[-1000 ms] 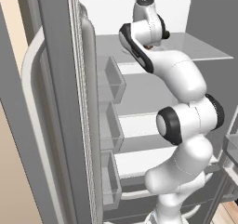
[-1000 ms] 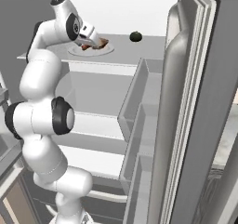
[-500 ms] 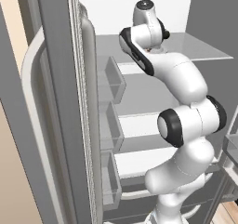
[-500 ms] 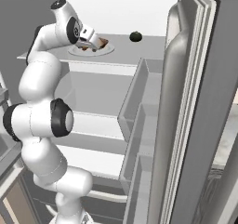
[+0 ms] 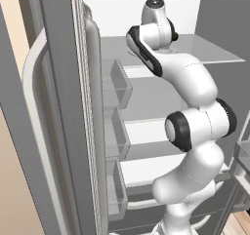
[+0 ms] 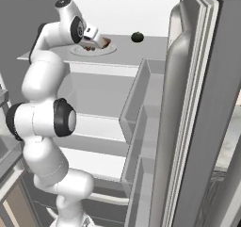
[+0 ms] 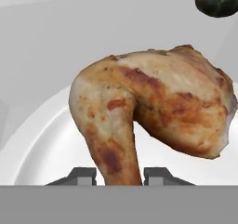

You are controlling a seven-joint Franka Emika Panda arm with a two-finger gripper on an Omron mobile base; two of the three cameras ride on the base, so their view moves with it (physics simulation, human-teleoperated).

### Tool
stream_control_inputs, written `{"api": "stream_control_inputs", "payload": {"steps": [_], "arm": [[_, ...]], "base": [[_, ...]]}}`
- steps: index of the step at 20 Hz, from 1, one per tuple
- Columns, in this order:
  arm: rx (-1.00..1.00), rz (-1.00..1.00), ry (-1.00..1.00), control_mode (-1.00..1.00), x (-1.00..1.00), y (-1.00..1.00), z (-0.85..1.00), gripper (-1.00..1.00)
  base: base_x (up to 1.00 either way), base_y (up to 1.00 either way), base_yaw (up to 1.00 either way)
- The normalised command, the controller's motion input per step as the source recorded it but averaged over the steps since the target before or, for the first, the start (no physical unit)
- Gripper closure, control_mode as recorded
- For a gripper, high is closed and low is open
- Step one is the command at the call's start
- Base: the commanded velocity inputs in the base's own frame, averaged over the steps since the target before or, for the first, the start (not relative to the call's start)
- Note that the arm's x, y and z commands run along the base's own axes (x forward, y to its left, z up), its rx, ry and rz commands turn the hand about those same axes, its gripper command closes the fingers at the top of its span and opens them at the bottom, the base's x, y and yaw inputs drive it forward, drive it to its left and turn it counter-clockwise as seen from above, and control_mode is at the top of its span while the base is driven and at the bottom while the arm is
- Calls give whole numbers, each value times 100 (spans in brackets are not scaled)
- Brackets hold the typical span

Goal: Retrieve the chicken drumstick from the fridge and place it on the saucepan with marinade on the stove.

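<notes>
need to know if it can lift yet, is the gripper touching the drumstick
Not touching yet. In the hand view the two fingertips sit on either side of the drumstick bone end, a small gap visible at each, over the white plate.

Pale peach wall (image 5: 12,146) at far left, wood floor (image 5: 239,224) low at right, dark wooden cabinet front (image 6: 19,205) beside; even, flat, shadowless light.

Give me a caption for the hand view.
Gripper open around the chicken drumstick over a white plate, dark fruit beyond.
</notes>
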Motion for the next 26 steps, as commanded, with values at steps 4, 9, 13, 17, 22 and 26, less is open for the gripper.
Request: {"api": "stream_control_inputs", "payload": {"steps": [4, 9, 13, 17, 22, 26], "arm": [[-1, 21, 4, -100, 15, -1, 0, 100], [0, 28, 1, -100, 2, -12, 0, 100], [0, 14, -26, -100, 0, 0, 0, 100], [0, 10, -38, -100, 0, 0, -2, 100], [0, 1, -7, -100, 1, 2, 0, 100], [2, 0, -7, -100, 0, -4, 22, 100]], "base": [[0, 0, 0], [0, 0, 0], [0, 0, 0], [0, 0, 0], [0, 0, 0], [0, 0, 0]]}}
